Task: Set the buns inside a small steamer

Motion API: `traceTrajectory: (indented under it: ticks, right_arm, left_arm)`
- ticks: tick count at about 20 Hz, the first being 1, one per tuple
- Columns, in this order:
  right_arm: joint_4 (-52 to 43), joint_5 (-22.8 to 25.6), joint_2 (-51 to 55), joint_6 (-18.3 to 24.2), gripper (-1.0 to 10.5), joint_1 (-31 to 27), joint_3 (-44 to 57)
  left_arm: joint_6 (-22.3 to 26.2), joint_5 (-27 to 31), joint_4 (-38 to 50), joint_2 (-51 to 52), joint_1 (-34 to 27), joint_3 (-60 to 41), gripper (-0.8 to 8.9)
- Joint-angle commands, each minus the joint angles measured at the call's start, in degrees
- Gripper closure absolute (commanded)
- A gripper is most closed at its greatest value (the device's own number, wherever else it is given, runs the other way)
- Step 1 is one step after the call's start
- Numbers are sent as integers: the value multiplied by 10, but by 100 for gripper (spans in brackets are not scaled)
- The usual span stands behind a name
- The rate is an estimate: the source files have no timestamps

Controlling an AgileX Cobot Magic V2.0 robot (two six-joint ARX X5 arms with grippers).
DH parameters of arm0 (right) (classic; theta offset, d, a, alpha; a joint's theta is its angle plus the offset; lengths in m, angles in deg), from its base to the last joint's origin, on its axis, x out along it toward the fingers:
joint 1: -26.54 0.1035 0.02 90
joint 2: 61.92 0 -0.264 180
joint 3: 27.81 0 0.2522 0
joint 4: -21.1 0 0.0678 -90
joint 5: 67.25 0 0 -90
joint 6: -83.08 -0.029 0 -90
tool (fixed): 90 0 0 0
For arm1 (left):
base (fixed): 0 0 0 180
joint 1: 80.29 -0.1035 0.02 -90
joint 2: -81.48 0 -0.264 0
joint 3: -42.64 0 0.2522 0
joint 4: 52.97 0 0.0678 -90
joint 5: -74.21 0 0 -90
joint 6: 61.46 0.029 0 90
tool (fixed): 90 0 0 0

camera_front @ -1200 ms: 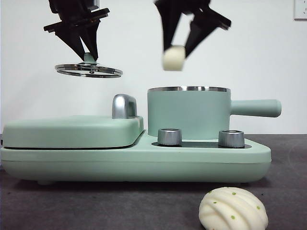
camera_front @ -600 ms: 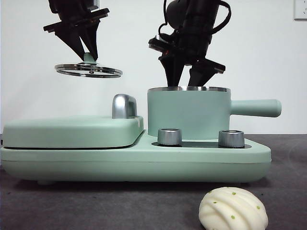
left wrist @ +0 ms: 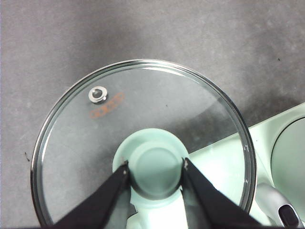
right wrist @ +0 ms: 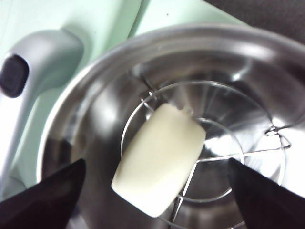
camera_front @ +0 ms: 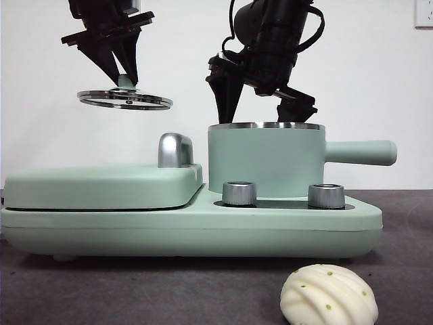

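Observation:
The smooth plain bun (right wrist: 159, 157) lies on a wire rack inside the small steamer (right wrist: 200, 40), free of the jaws. My right gripper (right wrist: 155, 191) is open, its jaws spread wide either side of the bun; in the front view its fingertips are hidden inside the mint-green steamer (camera_front: 264, 162). The ridged bun with green specks (camera_front: 329, 296) lies on the table in front. My left gripper (camera_front: 124, 80) is shut on the green knob (left wrist: 155, 171) of the glass lid (camera_front: 124, 99) and holds it in the air at the left.
The steamer stands on a mint-green appliance base (camera_front: 203, 230) with two steel knobs (camera_front: 239, 193). A flat griddle cover (camera_front: 101, 184) with a chrome handle (camera_front: 174, 150) lies at its left. The steamer's long handle (camera_front: 358, 152) points right.
My right gripper came down over the steamer with the smooth bun, then opened; the bun now lies inside. The left gripper and the lid have not moved.

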Motion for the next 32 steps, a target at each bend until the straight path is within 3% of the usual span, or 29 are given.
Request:
traceTrajectory:
  ticks: [1, 8, 13, 16, 18, 21, 29, 32]
  right_arm:
    - [43, -1, -11, 5, 458, -1, -57]
    - [50, 8, 121, 4, 458, 14, -22]
    - [50, 35, 297, 2, 458, 72, 149]
    - [50, 55, 393, -24, 458, 122, 266]
    - [50, 80, 441, -31, 458, 152, 336]
    - [45, 80, 486, -34, 458, 183, 425]
    - [-158, 74, 509, -114, 459, 227, 622]
    - [-226, 74, 509, -118, 459, 244, 690]
  left_arm:
    - [-4, -2, 10, 6, 1, 27, 795]
    - [-5, -2, -3, 6, 1, 27, 795]
    - [-7, -2, -3, 6, 3, 27, 795]
    - [-7, -2, -3, 6, 5, 27, 795]
    - [-7, -2, -2, 6, 5, 27, 795]
    - [-7, -2, -3, 6, 5, 27, 795]
    - [-9, -2, -2, 6, 9, 27, 795]
    - [-8, -2, 0, 6, 9, 27, 795]
